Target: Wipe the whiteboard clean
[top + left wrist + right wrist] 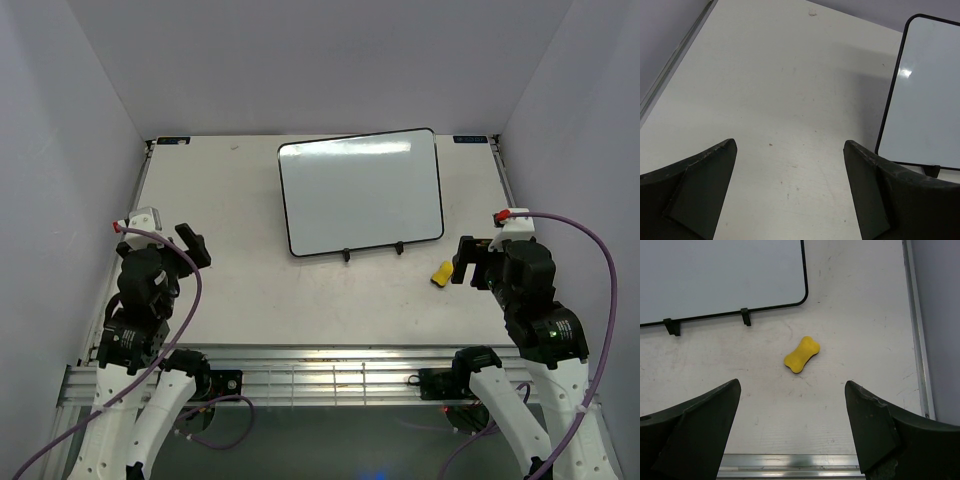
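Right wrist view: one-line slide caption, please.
Open right gripper poised near a yellow eraser lying on the table, apart from the blank whiteboard and its corner.

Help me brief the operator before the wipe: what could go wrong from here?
1. The whiteboard is propped on a thin stand; wiping pressure could tip it or slide it back.
2. The yellow eraser is small and lies flat on the table; the open right gripper may pinch it poorly or knock it away.
3. No writing shows on the board from here, so missed spots may be hard to judge.
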### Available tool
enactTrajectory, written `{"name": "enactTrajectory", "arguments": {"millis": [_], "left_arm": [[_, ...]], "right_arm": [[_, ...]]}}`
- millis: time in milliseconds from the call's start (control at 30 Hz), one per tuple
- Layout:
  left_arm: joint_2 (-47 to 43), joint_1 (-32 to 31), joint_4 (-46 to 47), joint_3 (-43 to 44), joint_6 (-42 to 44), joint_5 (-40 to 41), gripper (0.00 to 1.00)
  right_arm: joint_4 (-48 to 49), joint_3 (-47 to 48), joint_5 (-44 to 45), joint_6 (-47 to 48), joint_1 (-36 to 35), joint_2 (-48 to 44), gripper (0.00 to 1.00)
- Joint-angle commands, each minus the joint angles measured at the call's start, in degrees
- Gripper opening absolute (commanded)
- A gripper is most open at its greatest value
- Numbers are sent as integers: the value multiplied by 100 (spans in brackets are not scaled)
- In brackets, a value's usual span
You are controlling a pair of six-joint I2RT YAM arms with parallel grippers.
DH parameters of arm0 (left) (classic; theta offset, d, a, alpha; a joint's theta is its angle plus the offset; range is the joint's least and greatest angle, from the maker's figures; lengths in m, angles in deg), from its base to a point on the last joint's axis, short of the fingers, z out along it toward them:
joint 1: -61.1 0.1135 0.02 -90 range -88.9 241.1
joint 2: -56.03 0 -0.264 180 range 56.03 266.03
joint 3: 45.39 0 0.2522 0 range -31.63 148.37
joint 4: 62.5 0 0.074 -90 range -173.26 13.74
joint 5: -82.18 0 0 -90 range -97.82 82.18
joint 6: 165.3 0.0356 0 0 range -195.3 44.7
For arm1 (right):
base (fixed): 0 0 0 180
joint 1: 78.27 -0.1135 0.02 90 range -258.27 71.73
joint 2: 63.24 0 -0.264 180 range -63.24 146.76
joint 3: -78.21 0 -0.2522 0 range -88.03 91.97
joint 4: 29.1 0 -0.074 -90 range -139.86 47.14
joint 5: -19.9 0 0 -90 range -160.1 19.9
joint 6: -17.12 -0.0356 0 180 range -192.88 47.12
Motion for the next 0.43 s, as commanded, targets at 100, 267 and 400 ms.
{"name": "enactTrajectory", "arguments": {"millis": [100, 267, 400], "left_arm": [[40, -23, 109, 81, -3, 49, 98], [32, -23, 100, 81, 32, 75, 98], [40, -23, 100, 99, 49, 40, 98]], "right_arm": [[106, 187, -3, 95, -45, -7, 90], [97, 187, -12, 104, -45, -7, 90], [88, 196, -12, 86, -54, 28, 90]]}}
